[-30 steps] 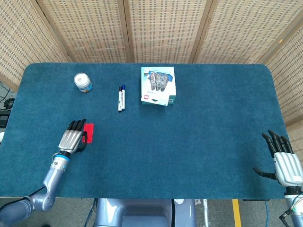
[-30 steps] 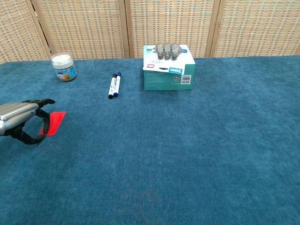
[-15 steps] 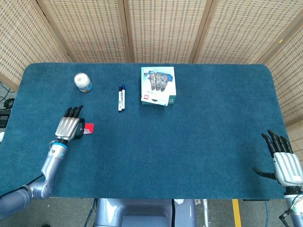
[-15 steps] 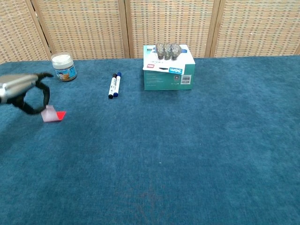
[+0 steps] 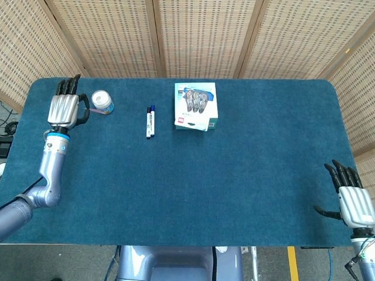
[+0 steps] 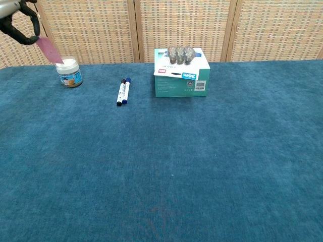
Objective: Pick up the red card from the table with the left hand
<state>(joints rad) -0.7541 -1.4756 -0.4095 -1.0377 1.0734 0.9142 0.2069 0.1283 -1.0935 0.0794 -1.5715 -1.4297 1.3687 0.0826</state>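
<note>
My left hand [image 5: 64, 108] is raised well above the table at the far left and pinches the red card [image 6: 49, 49] between thumb and fingers. In the chest view the hand [image 6: 16, 22] shows at the top left corner, with the card hanging down and to the right, its pale underside facing the camera. In the head view the card [image 5: 98, 110] shows only as a thin pinkish edge beside the hand. My right hand [image 5: 353, 202] is held above the table's near right corner, fingers apart and empty.
A white jar [image 5: 103, 101] stands at the back left, just under the lifted card. Two markers [image 5: 149, 120] lie side by side near the middle back. A teal box [image 5: 196, 106] sits to their right. Woven screens stand behind the table.
My left hand has risen from the table surface with the red card pinched in it, moving up and toward the back left. The right hand has not moved.
</note>
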